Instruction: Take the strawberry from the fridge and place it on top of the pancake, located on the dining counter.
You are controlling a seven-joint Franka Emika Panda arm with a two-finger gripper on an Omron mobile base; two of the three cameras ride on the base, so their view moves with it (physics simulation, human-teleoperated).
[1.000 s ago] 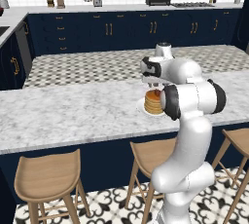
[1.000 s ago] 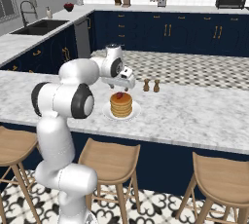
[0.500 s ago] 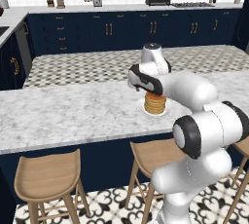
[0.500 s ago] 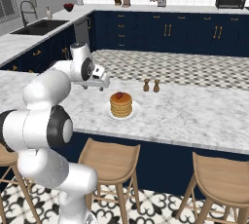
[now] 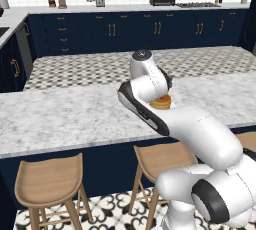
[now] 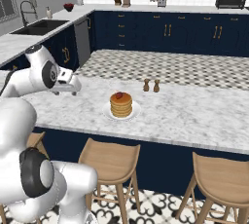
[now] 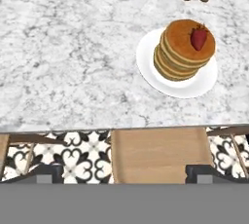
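- Where the long white-grey marble surface (image 6: 194, 113) of the dining counter ran across the base views, the small golden-brown stack of round pancakes (image 6: 121, 104) stood on a round white plate (image 6: 136, 112), near the stool-side edge.
- Tiny red strawberry (image 7: 198, 38): lay on the top cake, toward one rim rather than centred, tip pointing down-frame in the hand view; also seen as a red speck on the stack from the right base camera (image 6: 118, 95).
- Gripper (image 7: 124, 172): two dark fingertips set wide apart at the bottom of the hand view, nothing between them.
- Relation, gripper to fruit: the stack lay up and to the right in the hand view, well apart from the fingertips; the gripper looked down past the surface edge onto a wooden stool seat (image 7: 160, 155) and patterned black-and-white floor tiles (image 7: 63, 157).
- Arm pose: from the right base camera the white hand (image 6: 65, 81) hung off to the stack's left, above the surface; from the left base camera the white arm's bent links (image 5: 150, 94) crossed in front of the pancakes (image 5: 161, 104).
- Two small brown wooden shakers (image 6: 151, 85) stood beyond the plate, apart from it.
- Judgement: placement appeared done; the likely remaining move was to draw the arm clear.
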